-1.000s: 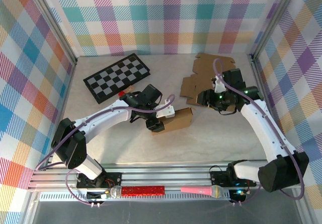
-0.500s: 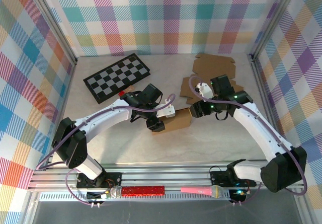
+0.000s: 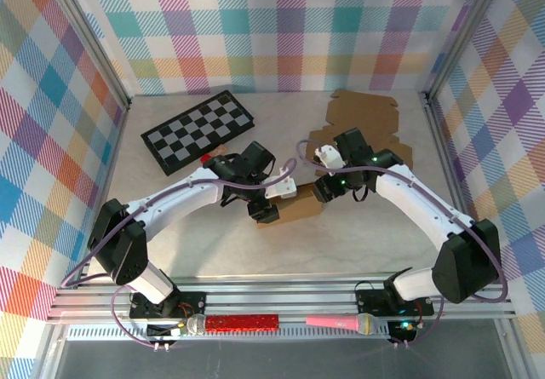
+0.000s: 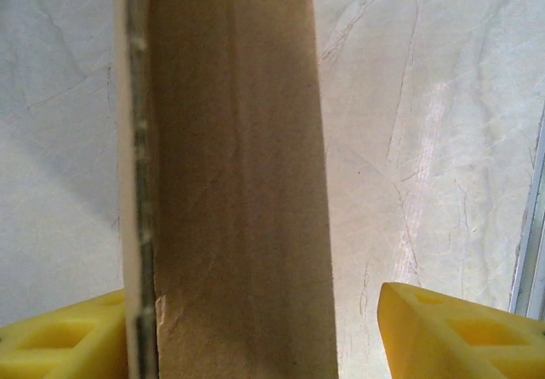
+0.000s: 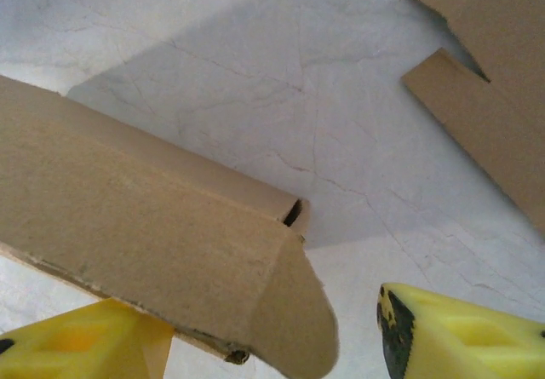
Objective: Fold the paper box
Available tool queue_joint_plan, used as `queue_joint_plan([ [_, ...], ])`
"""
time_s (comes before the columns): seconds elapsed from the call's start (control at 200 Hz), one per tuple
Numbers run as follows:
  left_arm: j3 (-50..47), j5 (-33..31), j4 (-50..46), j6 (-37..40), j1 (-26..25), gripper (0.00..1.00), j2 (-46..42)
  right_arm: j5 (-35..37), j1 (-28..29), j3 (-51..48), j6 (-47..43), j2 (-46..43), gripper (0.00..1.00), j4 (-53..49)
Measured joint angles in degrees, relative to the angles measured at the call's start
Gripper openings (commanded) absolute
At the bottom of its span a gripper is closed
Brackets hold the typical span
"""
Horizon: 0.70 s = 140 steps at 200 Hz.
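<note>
The paper box [image 3: 300, 203] lies lengthwise between the arms, with the left gripper [image 4: 255, 336] and right gripper [image 5: 272, 341] straddling opposite ends, jaws spread.

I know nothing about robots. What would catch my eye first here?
In the middle, the left gripper and right gripper flank a brown paper box, one at each end, both open. A chessboard lies back left and flat cardboard sheets back right, inside loud plaid walls.
</note>
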Motion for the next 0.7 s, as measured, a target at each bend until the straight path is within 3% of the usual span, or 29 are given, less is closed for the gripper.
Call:
queue_joint_plan([
  [0.535,0.7,0.1,-0.9,0.0,0.0,0.67,0.1,1.0,0.3,2.6,0.2,0.4,0.55,-2.9],
  [0.7,0.7,0.4,-0.9,0.0,0.0,0.67,0.1,0.8,-0.1,4.3,0.3,0.4,0.47,-3.6],
])
